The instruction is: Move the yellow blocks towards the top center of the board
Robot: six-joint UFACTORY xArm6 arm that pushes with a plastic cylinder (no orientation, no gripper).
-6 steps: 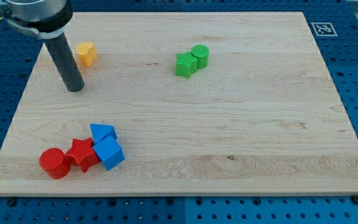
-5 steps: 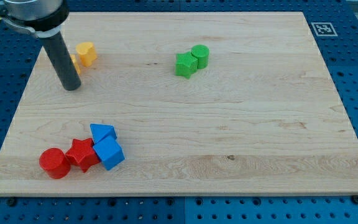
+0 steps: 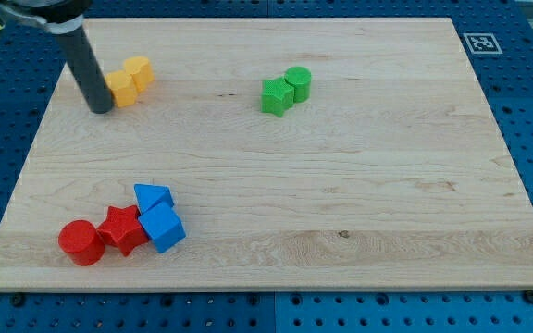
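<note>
Pushing step: yellow pair being shoved toward the view's right along the board's top edge, judged from tip placement
Board [image 3: 359,213]: pale wood, fills most of the view; marker tag at its top right corner
Rod: dark, straight, drops in from the view's top left; no jaws on it, so nothing opens or clasps, it only pushes
Yellow blocks: 2, touching; squarish one [image 3: 121,89] and rounder one [image 3: 139,71], top left, well short of top center
My tip [image 3: 101,108]: against the squarish block's left side
Green pair [image 3: 285,89]: near top center
Red and blue cluster [image 3: 123,228]: bottom left, well apart
Next move: likely a steady rightward push, stopping short of the greens
</note>
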